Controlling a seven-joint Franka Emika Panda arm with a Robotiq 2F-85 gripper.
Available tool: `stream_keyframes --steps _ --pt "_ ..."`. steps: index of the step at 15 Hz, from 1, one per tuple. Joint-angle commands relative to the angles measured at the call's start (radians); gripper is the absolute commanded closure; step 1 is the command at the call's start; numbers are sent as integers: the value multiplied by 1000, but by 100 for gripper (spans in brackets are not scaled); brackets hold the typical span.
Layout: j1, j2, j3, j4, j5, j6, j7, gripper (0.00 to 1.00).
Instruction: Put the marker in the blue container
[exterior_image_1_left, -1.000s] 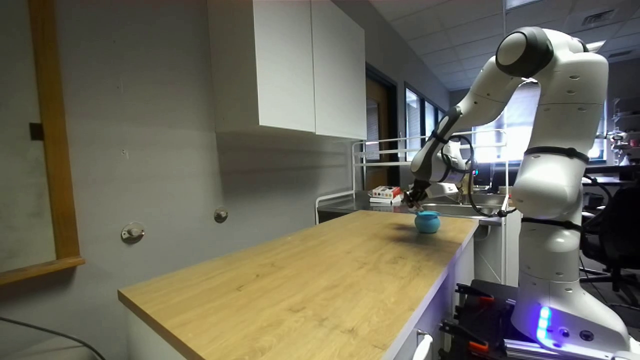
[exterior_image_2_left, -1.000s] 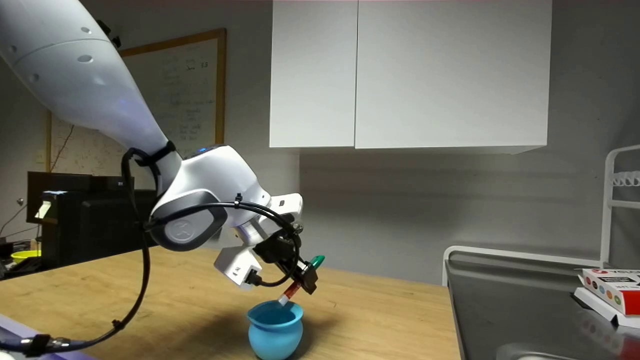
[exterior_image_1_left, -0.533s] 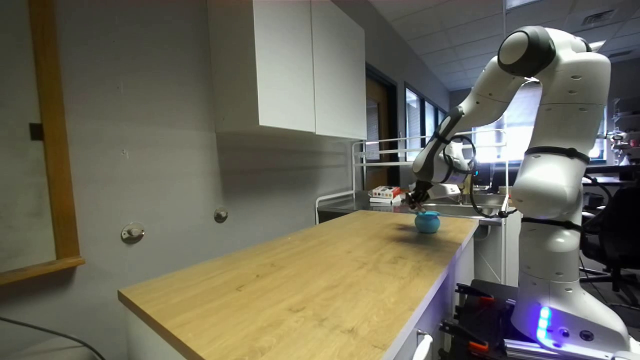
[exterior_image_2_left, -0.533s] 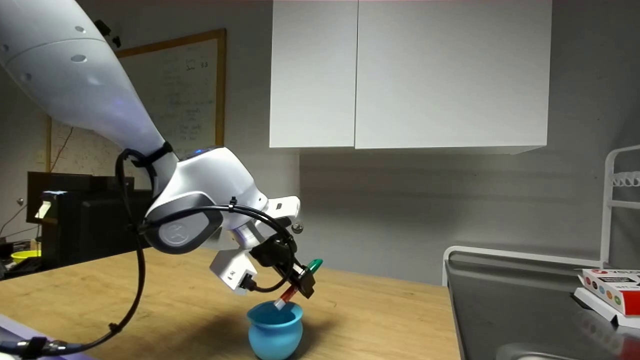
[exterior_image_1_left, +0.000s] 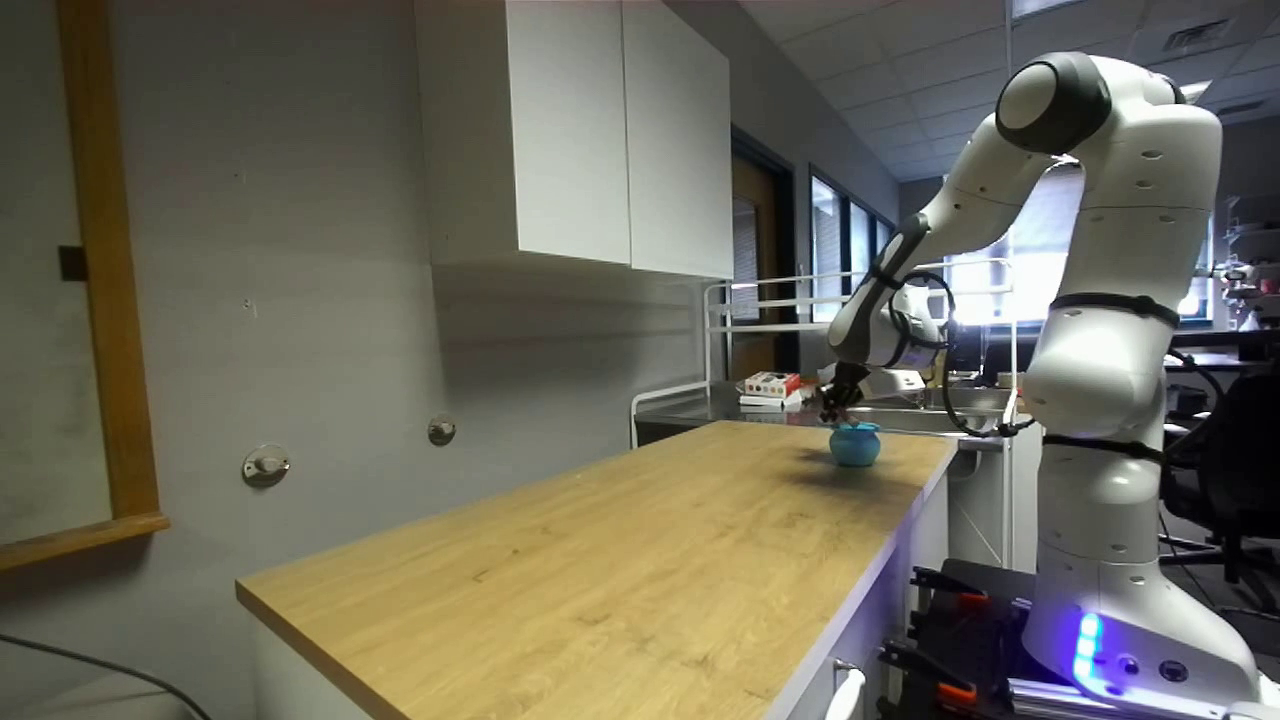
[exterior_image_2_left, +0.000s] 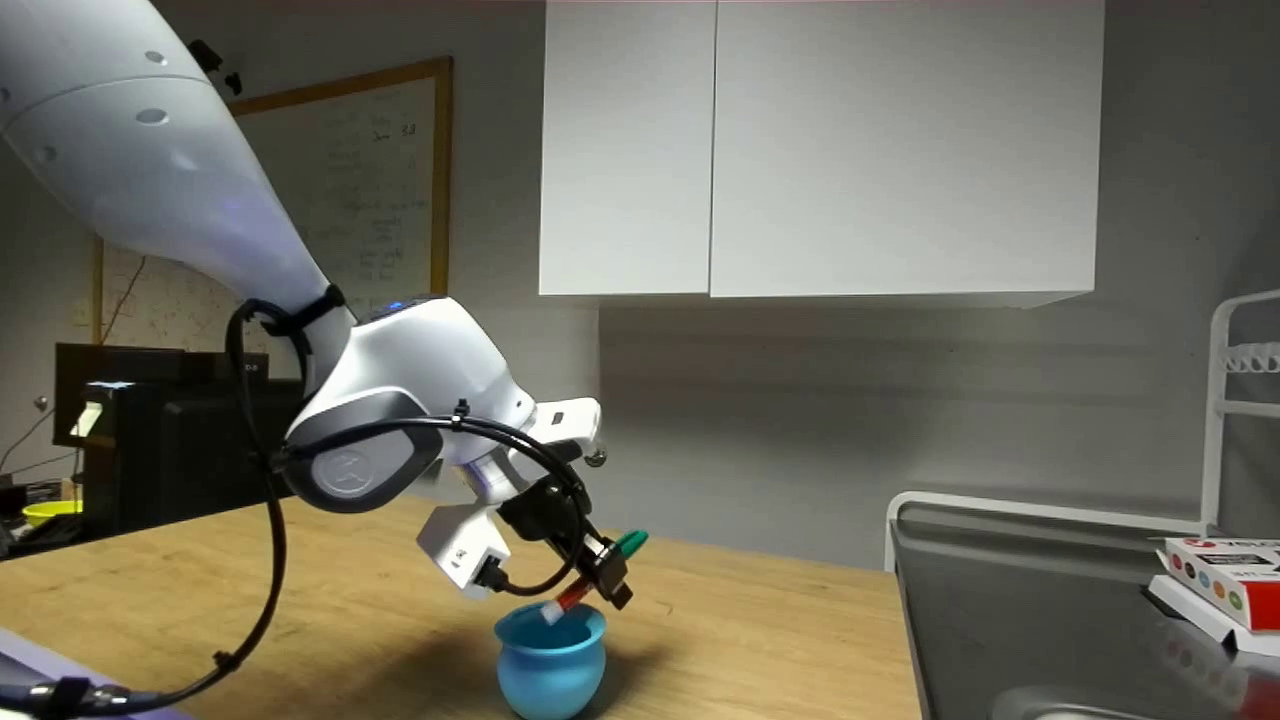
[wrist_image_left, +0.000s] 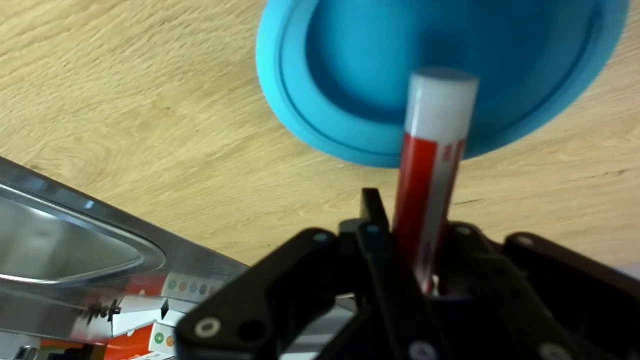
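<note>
The marker has a red body (exterior_image_2_left: 573, 596), a white end and a green end. In the wrist view the marker (wrist_image_left: 422, 185) sticks out from between the fingers, white end over the container's mouth. My gripper (exterior_image_2_left: 612, 585) is shut on it; the gripper shows dark in the wrist view (wrist_image_left: 412, 225) and small in an exterior view (exterior_image_1_left: 832, 404). The blue container (exterior_image_2_left: 552, 675) stands upright on the wooden counter, also in an exterior view (exterior_image_1_left: 855, 446) and the wrist view (wrist_image_left: 295, 95). The marker is tilted, its white end at the rim; whether they touch I cannot tell.
The wooden counter (exterior_image_1_left: 600, 540) runs below a white wall cabinet (exterior_image_2_left: 900, 150). A dark metal sink surface (exterior_image_2_left: 1000, 590) adjoins it, with a red-and-white box (exterior_image_2_left: 1215, 580) on it. A white rack (exterior_image_2_left: 1215, 420) stands at the back.
My gripper has moved slightly down with the marker. The marker's white end has shifted a little down and across the container's mouth. The container has not moved.
</note>
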Motion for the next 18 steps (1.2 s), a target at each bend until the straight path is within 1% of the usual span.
stream_keyframes --steps 1,2,4,7,9,13,14,17,18 --pt "9 -24 -14 -20 3 0 -3 48" --pt "9 -25 -14 -19 3 -1 -3 39" --pt "10 -26 -15 -18 2 -3 -4 26" --pt "11 -32 -18 -15 2 -9 -5 2" --pt "11 -36 -19 -13 1 -13 -6 0" --pt "-2 -39 -9 -7 -8 -31 -11 0" --pt "-7 -44 -6 -5 -15 -54 -18 0" --pt "-7 -85 -13 -16 -50 -179 -66 0" --pt "-1 -37 -5 1 -24 -113 -29 0"
